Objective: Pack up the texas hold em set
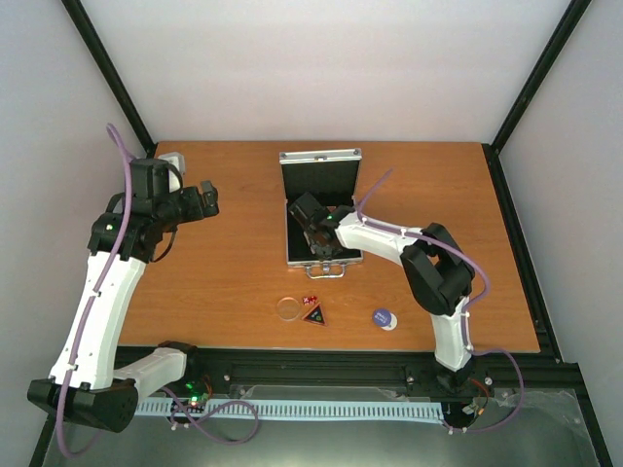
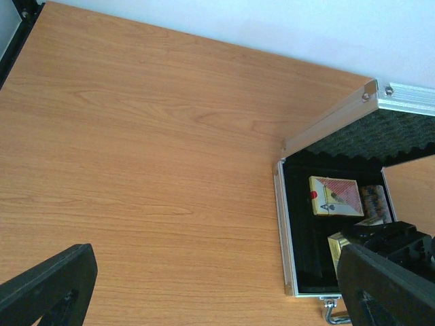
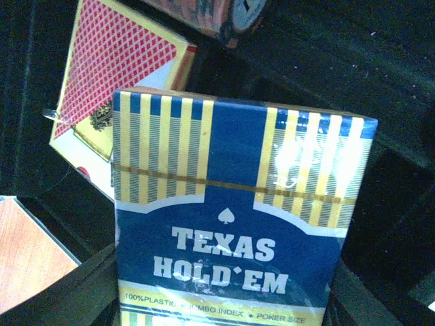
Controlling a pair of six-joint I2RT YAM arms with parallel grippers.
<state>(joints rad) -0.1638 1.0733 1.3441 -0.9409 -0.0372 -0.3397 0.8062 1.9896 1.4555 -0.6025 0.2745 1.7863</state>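
Note:
The silver case (image 1: 321, 159) stands open at the table's middle, lid up. My right gripper (image 1: 317, 236) is inside it, shut on the blue-yellow deck (image 3: 238, 217), which fills the right wrist view above the black lining. The pink deck (image 3: 115, 88) and the brown chip stack (image 3: 217, 17) lie in the case just beyond it. The left wrist view shows the case (image 2: 285, 231), the pink deck (image 2: 335, 197) and the chips (image 2: 375, 202). My left gripper (image 1: 200, 202) is open and empty over bare table, left of the case. The clear disc (image 1: 288, 308), red dice (image 1: 310, 300), black triangle (image 1: 313, 314) and blue disc (image 1: 384, 317) lie near the front edge.
The case's handle (image 1: 326, 270) points toward the arms. Black frame posts (image 1: 117, 88) rise at the table's back corners, against white walls. A cable rail (image 1: 321, 375) runs along the near edge.

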